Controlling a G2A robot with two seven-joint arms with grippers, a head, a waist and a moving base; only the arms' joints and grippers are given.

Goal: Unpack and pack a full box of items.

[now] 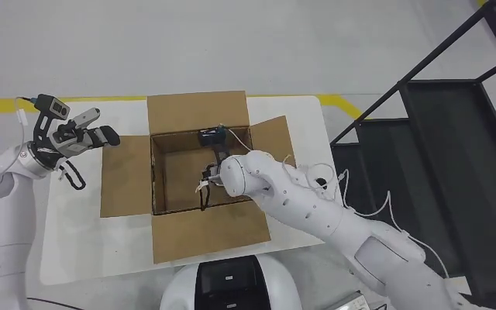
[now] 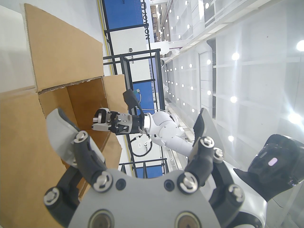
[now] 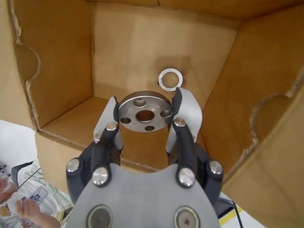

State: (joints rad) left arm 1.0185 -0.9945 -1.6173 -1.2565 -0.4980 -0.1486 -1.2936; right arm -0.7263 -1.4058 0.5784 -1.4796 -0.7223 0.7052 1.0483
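At the left edge of the white bench (image 1: 77, 232), the left tool (image 1: 105, 128) hangs in the air beside the cardboard box (image 1: 128, 178), well clear of it, with its fingers spread wide and nothing between them. The box stands in the middle of the bench with all four flaps folded outward. Its left flap lies flat just below that tool.

Inside the box, the right tool (image 3: 145, 100) pinches a round metal flange (image 3: 144, 115) by its rim. One finger presses on each side, and the disc's face, with its centre bore and smaller bolt holes, is turned toward the wrist. Just beyond the flange, a flat metal ring (image 3: 170, 79) lies on an inner cardboard face.

The right arm (image 1: 310, 205) crosses the box's right flap and covers part of the opening. Farther right, off the bench, a dark metal staircase (image 1: 434, 132) stands on the floor, past a yellow line (image 1: 341, 101).
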